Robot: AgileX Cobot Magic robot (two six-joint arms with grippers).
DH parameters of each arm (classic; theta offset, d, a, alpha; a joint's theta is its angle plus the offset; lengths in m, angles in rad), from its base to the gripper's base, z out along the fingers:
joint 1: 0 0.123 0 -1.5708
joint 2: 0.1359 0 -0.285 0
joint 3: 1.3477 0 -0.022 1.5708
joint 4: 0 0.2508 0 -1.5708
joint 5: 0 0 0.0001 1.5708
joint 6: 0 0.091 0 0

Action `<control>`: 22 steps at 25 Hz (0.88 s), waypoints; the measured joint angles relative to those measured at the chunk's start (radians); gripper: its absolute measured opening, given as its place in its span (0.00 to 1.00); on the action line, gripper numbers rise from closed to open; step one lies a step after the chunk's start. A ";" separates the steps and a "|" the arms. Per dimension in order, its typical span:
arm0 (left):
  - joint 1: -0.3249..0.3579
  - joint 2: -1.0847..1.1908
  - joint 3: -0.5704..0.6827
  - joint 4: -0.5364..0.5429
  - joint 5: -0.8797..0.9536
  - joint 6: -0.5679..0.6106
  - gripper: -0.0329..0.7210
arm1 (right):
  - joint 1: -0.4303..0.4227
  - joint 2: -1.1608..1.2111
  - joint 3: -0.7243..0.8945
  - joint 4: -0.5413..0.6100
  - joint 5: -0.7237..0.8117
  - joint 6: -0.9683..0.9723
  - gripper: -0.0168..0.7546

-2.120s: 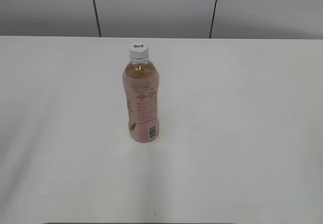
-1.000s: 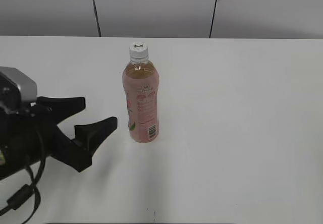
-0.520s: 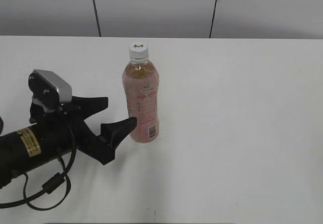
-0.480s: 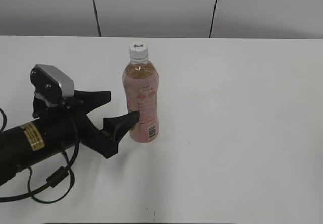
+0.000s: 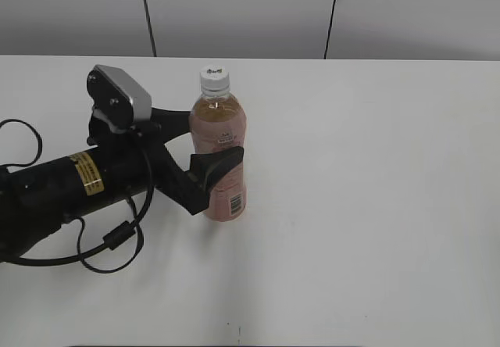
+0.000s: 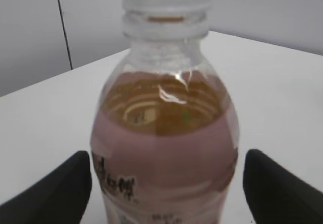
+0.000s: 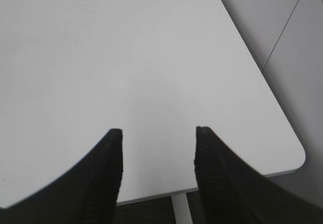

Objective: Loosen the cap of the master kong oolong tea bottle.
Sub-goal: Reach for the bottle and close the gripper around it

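The left pincer (image 5: 212,141) is spread wide around the master kong oolong tea bottle (image 5: 219,163), one finger on each side of the labelled body. A gap is seen on both sides in the left wrist view, so nothing is gripped yet. The body is probably straddled so that it can be steadied. Above the fingers, the cap (image 5: 215,78) is left free. The right pincer (image 7: 157,171) is held open and empty over bare table (image 7: 126,57), no bottle in its view.
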 joint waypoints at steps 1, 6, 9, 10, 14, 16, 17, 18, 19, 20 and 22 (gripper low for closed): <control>0.000 0.007 -0.015 0.004 0.000 0.000 0.78 | 0.000 0.000 0.000 0.000 0.000 0.000 0.48; 0.000 0.063 -0.071 0.027 0.004 0.000 0.78 | 0.000 0.000 0.000 0.000 0.000 0.000 0.48; 0.000 0.077 -0.075 0.029 0.007 0.000 0.76 | 0.000 0.000 0.000 0.000 0.000 0.000 0.48; 0.000 0.078 -0.075 0.029 0.010 0.000 0.73 | 0.000 0.000 0.000 0.000 0.000 0.000 0.48; 0.000 0.078 -0.075 0.029 0.011 0.000 0.61 | 0.000 0.000 0.000 0.000 0.000 0.000 0.48; 0.000 0.078 -0.075 0.029 0.011 0.000 0.60 | 0.000 0.000 0.000 0.000 0.000 0.000 0.48; 0.000 0.078 -0.075 0.029 0.011 0.000 0.60 | 0.000 0.000 0.000 0.000 0.000 0.000 0.48; 0.000 0.078 -0.075 0.029 0.011 0.000 0.60 | 0.000 0.000 0.000 0.000 0.000 0.000 0.48; 0.000 0.078 -0.075 0.029 0.011 0.000 0.60 | 0.000 0.000 0.000 0.000 0.000 0.000 0.48; 0.000 0.078 -0.075 0.029 0.011 0.000 0.60 | 0.000 0.000 0.000 0.000 0.000 0.000 0.48; 0.000 0.078 -0.075 0.029 0.011 0.000 0.60 | 0.000 0.000 0.000 0.000 0.000 0.000 0.48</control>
